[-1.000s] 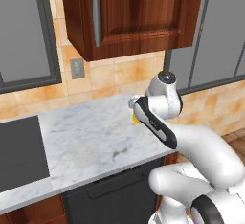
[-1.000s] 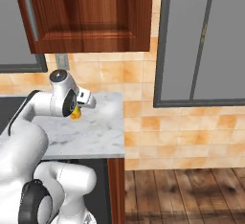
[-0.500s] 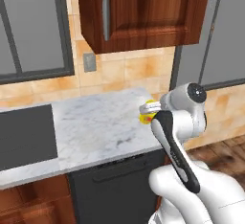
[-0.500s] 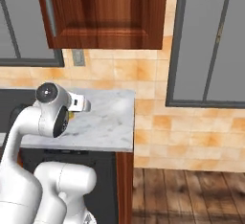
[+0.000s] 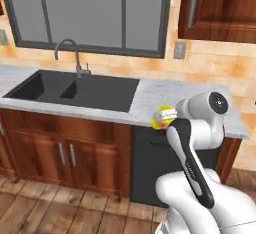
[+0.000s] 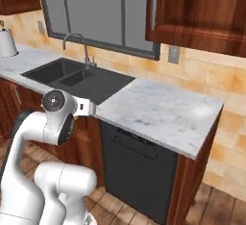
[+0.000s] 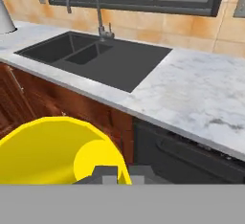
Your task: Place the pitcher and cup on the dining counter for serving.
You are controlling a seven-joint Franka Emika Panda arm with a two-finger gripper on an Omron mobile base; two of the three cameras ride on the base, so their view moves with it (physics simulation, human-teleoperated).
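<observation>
The gripper [image 5: 159, 119] is closed around the yellow cup [image 5: 163, 117], holding it in the air in front of the marble counter [image 5: 165, 95], right of the black sink [image 5: 75, 89].

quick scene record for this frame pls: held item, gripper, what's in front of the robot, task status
held item: the cup, yellow, at the gripper
gripper: shut on the cup
in front: marble counter with black sink and faucet, window behind
below counter: dark dishwasher front, wood cabinets
cup position: in the air at the counter's front edge, not set down
task status: cup not yet placed; this is the sink counter, not the dining counter
</observation>
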